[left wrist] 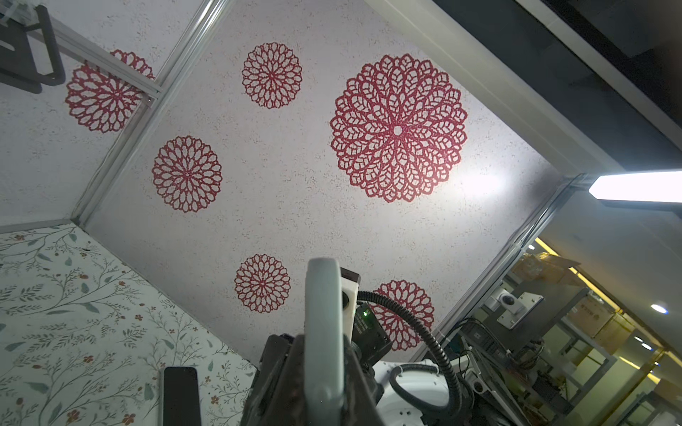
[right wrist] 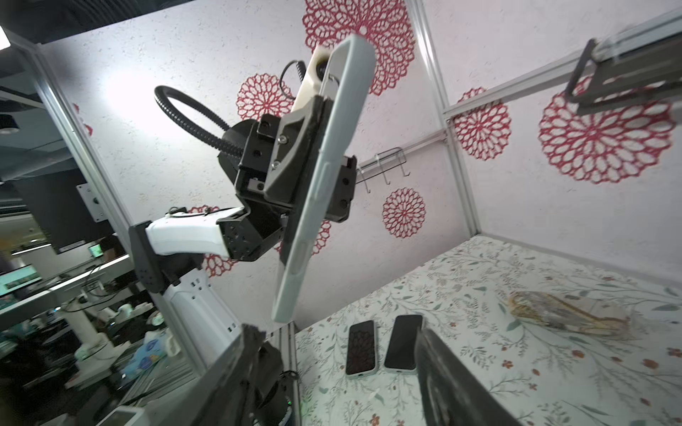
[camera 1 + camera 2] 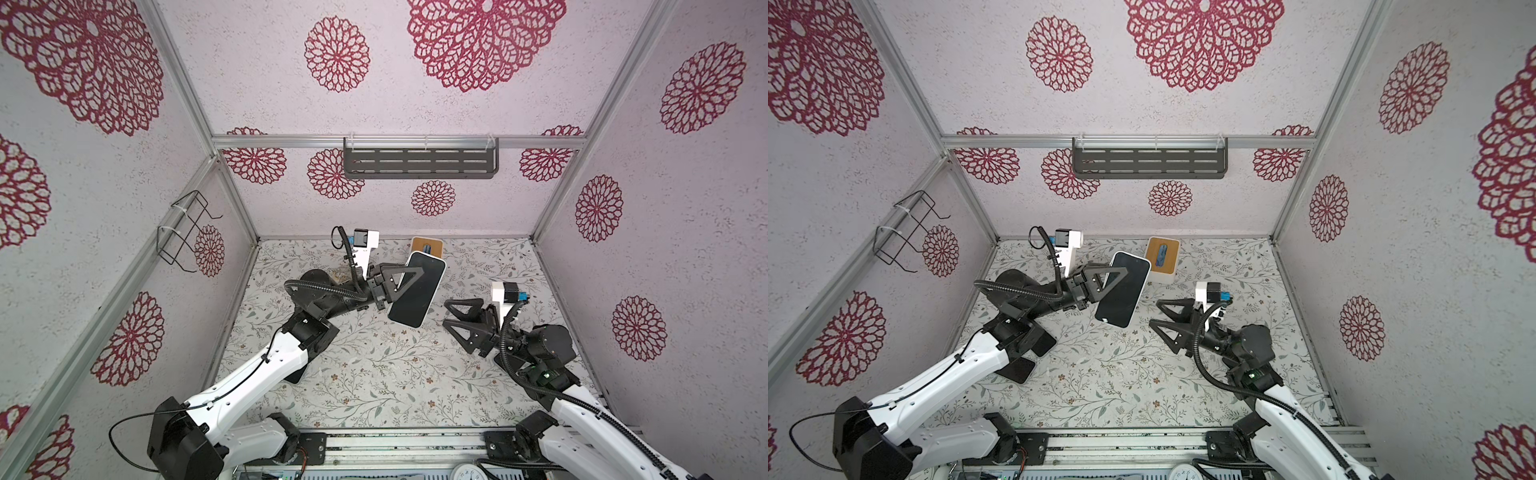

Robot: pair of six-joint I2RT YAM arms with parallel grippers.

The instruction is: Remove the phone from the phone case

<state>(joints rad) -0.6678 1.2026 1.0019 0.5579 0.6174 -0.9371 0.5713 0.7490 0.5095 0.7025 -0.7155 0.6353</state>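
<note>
My left tool (image 3: 415, 275) clamps the cased phone (image 3: 417, 301) mid-frame; my right tool (image 3: 445, 312) hangs open, empty. I'd peel the lower case corner (image 3: 417, 326) away (slowly, no twisting).

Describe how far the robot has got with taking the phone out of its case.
Done: the phone is held above the table, clamped in the left gripper. In hand: the right gripper stands open beside it, touching nothing. Left: the pale case still wraps the phone, so the two are not yet separated.
</note>
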